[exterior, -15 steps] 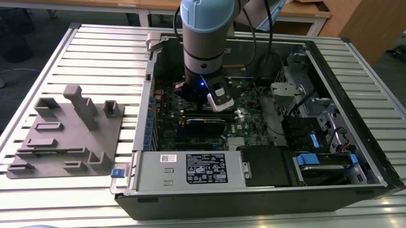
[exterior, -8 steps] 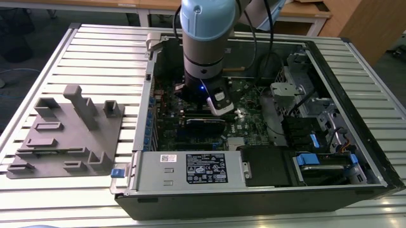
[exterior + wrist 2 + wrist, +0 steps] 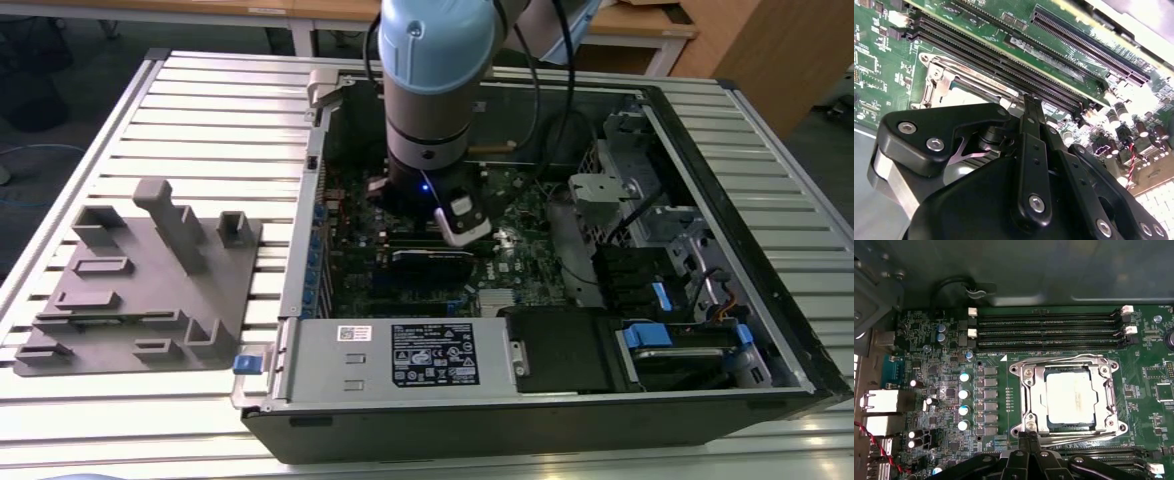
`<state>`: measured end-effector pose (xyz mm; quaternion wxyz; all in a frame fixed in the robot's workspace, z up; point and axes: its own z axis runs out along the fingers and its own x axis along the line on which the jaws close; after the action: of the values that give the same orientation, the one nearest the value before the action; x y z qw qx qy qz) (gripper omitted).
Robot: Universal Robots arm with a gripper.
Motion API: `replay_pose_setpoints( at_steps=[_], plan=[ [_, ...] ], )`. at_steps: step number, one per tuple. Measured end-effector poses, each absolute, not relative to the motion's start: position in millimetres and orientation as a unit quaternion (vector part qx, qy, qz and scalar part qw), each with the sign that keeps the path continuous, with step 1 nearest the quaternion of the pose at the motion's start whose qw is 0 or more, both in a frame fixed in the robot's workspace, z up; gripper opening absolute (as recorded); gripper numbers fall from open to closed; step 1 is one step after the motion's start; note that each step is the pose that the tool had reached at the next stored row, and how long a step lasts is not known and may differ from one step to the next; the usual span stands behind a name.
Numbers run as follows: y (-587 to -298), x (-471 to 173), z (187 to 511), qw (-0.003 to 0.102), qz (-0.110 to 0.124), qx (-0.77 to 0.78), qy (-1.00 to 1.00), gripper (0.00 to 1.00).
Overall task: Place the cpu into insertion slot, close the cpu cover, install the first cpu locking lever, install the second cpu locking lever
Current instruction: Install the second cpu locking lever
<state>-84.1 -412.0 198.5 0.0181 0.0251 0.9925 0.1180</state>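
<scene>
The cpu (image 3: pixel 1070 395) lies flat in the insertion slot (image 3: pixel 1020 430), its pale metal top showing through the window of the cpu cover (image 3: pixel 1035 390). The cover lies down over the chip. Thin wire locking levers run along the socket's edges (image 3: pixel 1064 359) (image 3: pixel 1081 440). My gripper (image 3: pixel 1028 439) is shut, with its narrow tips together at the socket's rim by one lever. Nothing shows between the fingers. In the second wrist view the gripper (image 3: pixel 1030 102) points at the cover's edge (image 3: pixel 941 75). The arm (image 3: pixel 434 110) reaches down into the open computer case.
Long black memory slots (image 3: pixel 1049 330) run beside the socket. A row of capacitors (image 3: pixel 964 400) stands on its other side. The case walls (image 3: pixel 747 160) and the power supply (image 3: pixel 400 350) hem the arm in. A grey fixture plate (image 3: pixel 134 280) lies on the slatted table.
</scene>
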Motion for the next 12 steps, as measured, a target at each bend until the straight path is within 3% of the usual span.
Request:
replay_pose_setpoints(
  at_steps=[12],
  plan=[
    [-412.1, -88.4, 194.3, 0.018, 0.121, 0.025, 0.992, 0.11]
  ],
)
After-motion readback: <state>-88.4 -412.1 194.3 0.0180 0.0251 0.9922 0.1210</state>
